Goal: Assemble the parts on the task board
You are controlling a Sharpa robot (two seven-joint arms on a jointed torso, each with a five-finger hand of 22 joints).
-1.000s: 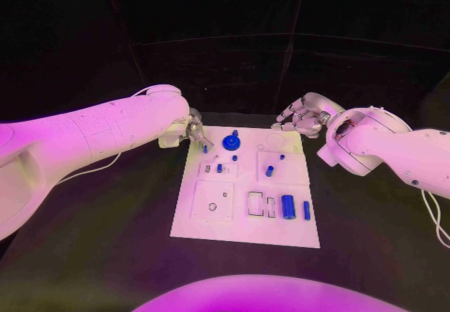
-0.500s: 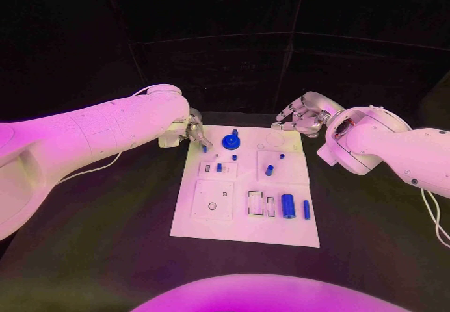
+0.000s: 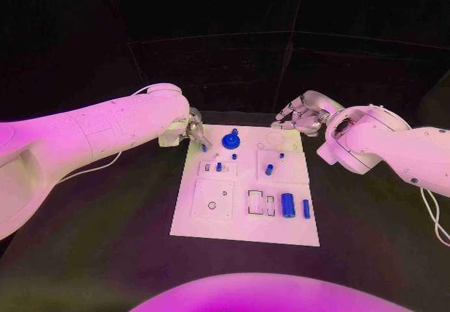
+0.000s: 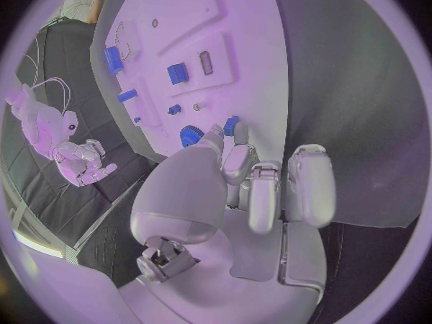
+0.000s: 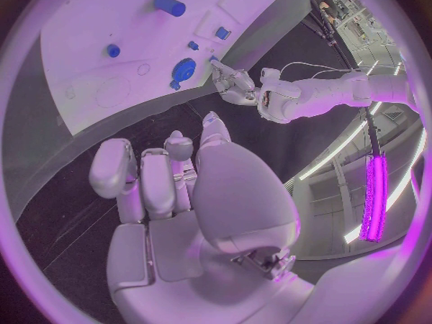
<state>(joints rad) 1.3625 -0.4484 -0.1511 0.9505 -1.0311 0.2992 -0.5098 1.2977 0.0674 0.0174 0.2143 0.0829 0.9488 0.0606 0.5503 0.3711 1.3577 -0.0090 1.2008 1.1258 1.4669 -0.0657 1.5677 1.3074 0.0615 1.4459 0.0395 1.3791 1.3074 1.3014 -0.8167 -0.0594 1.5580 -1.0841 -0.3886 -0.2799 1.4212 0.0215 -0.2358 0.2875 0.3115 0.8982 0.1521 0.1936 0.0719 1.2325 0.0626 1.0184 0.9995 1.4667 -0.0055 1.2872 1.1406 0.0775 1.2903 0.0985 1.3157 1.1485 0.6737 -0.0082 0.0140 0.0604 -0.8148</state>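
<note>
Board (image 3: 246, 221): flat white rectangular plate, matte, lying mid-tabletop (image 3: 93, 247), with shallow recesses and round holes. Gear (image 3: 231, 140): blue toothed disc near the board's far edge. Cylinder (image 3: 288, 206): smooth blue, lying toward the board's near right. Left robot hand (image 3: 193, 132): silver, at the board's far-left corner, closing around a small blue peg (image 4: 231, 126). Right robot hand (image 3: 298, 121): beyond the far-right corner, fingers loosely curled, holding nothing.
</note>
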